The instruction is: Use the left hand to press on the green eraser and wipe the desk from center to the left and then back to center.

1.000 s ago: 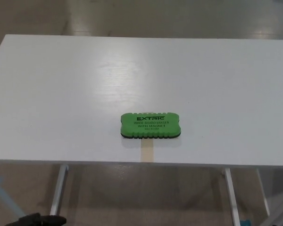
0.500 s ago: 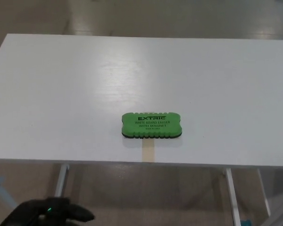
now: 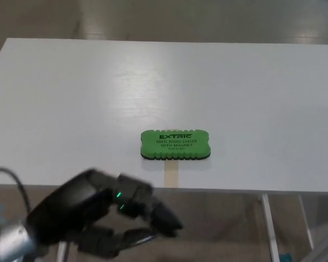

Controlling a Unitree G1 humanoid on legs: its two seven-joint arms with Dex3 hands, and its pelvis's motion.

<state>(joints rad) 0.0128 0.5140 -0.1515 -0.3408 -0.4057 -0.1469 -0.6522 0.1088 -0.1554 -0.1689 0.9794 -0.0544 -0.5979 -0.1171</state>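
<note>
A green whiteboard eraser with black lettering lies flat on the white desk, near the middle and close to the front edge. My left hand shows at the lower left, below and in front of the desk's front edge, apart from the eraser and to its lower left. Its fingers are half curled and nothing is held. A small green light glows on the hand. My right hand does not show.
A strip of tan tape sits on the desk just in front of the eraser. White desk legs and the floor show under the front edge.
My left hand has risen from the bottom left corner up and to the right, toward the desk's front edge. The eraser has stayed put.
</note>
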